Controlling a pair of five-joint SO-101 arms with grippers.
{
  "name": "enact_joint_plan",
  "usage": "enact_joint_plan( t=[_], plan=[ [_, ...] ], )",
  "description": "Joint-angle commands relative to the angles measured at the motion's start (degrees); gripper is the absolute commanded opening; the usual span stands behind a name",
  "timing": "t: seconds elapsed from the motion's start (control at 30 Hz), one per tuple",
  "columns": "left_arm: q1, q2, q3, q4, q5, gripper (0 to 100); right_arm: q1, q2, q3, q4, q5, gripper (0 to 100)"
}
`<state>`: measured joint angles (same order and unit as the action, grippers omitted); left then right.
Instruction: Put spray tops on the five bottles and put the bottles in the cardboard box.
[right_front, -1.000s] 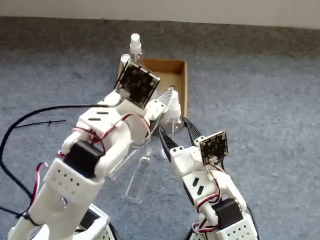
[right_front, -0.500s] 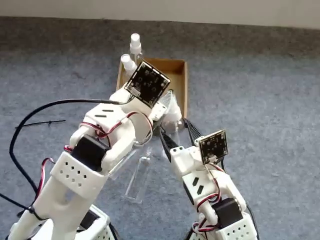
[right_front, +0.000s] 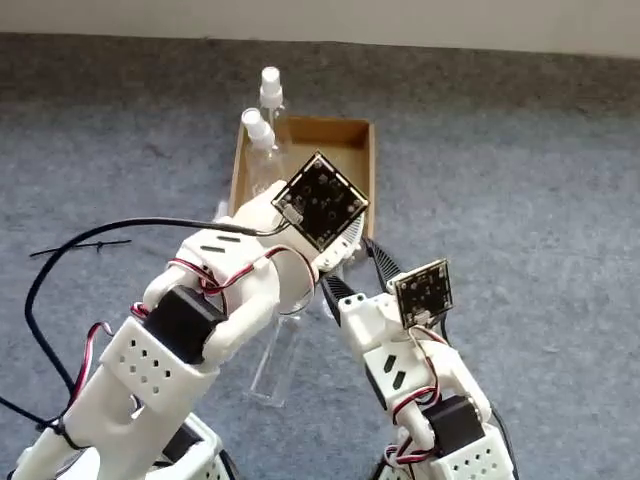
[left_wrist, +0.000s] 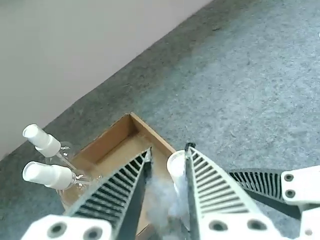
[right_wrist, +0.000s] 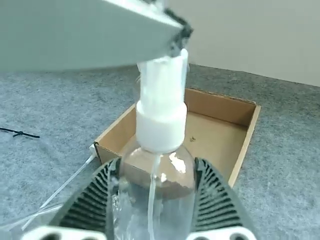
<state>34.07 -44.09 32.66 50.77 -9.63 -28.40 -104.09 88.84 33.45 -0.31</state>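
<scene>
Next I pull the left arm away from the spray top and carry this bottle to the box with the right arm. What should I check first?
1. Right gripper shut on the bottle: ok, a finger on each side of its body.
2. Spray top sits on the bottle's neck: ok. Screwed fully down: cannot tell.
3. Left gripper holds the spray top: cannot tell.
4. Bare floor in the cardboard box for this bottle: ok.
5. Two capped bottles upright at the box's far left corner in the high view: ok.
</scene>
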Motion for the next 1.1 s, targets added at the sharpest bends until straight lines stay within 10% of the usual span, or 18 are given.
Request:
enact_joint_plan(
  t=[0.0,0.57,1.07],
  plan=[
    [0.22,0.04,-0.66,3.08,-2.37,12,0.57,-0.66,-0.84,-1.71,-0.18,0.5],
    [-8.13,-3.38,-18.51,16.97,-2.37,12,1.89,-0.66,-1.27,-1.71,-0.09,0.5],
    [-4.88,-3.03,-4.70,-1.23,-2.46,12,1.89,-0.66,-0.92,-1.63,-0.09,0.5]
  ],
)
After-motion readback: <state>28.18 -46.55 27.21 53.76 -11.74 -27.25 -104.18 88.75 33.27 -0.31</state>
